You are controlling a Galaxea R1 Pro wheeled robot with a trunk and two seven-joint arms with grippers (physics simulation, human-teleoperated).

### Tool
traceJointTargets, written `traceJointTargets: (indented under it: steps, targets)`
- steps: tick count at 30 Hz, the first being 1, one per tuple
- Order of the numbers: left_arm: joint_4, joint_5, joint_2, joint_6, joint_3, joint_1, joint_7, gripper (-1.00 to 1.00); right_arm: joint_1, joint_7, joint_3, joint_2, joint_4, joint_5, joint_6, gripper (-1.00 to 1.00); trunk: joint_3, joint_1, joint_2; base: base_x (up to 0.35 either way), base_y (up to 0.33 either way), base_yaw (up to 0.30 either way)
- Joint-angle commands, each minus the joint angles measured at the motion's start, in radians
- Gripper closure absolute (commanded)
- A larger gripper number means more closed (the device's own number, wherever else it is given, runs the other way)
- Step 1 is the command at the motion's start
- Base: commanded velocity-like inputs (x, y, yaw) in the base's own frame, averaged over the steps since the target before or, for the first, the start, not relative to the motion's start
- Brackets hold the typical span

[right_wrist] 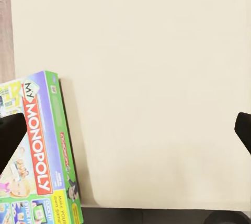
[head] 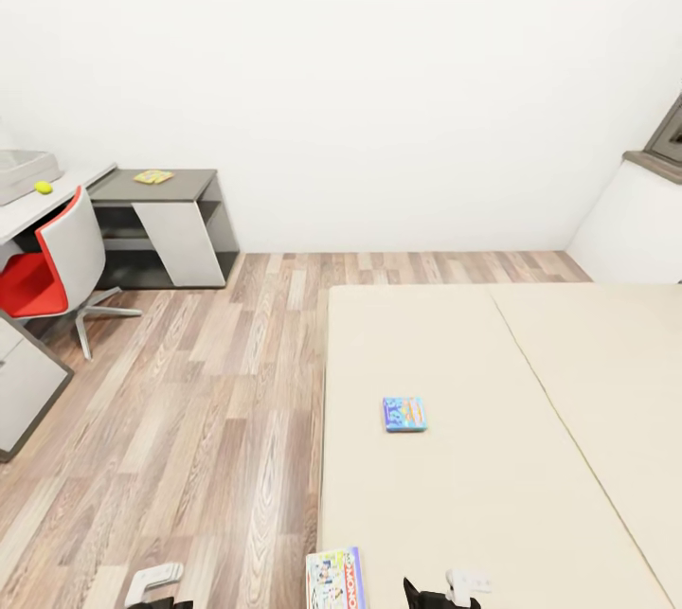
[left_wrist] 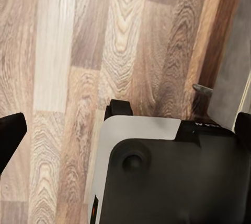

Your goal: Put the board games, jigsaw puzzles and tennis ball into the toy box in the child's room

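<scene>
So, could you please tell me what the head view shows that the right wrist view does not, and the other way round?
Head view alone: the small blue board game lying mid-bed, the desk with the yellow tennis ball, the grey toy box, a jigsaw puzzle on the dark cabinet, and a red chair.

Right wrist view alone: the readable Monopoly lettering and the open right pincer with its dark fingertips wide apart.

Both: the green-edged board game near the beige bed's edge.

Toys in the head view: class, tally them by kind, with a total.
Board games: 2, a small blue one mid-bed and a green-edged Monopoly box at the near edge
Jigsaw puzzles: 1, on the dark cabinet
Tennis balls: 1, on the desk
Total: 4
</scene>
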Motion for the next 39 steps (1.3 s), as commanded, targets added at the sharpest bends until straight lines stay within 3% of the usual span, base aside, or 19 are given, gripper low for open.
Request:
traceJointTargets:
  steps: [1,39]
  targets:
    - [0.000,0.001,0.000,-0.006,0.006,0.000,-0.004,-1.00,-0.001,0.010,-0.006,0.001,0.001,-0.009,-0.001,-1.00,0.000,0.001,-0.002,0.000,0.000,0.000]
    - [0.000,0.003,0.000,-0.031,0.006,0.004,-0.005,-1.00,-0.001,0.009,-0.004,0.001,0.001,-0.009,-0.001,-1.00,0.063,0.001,-0.002,0.000,0.000,0.000]
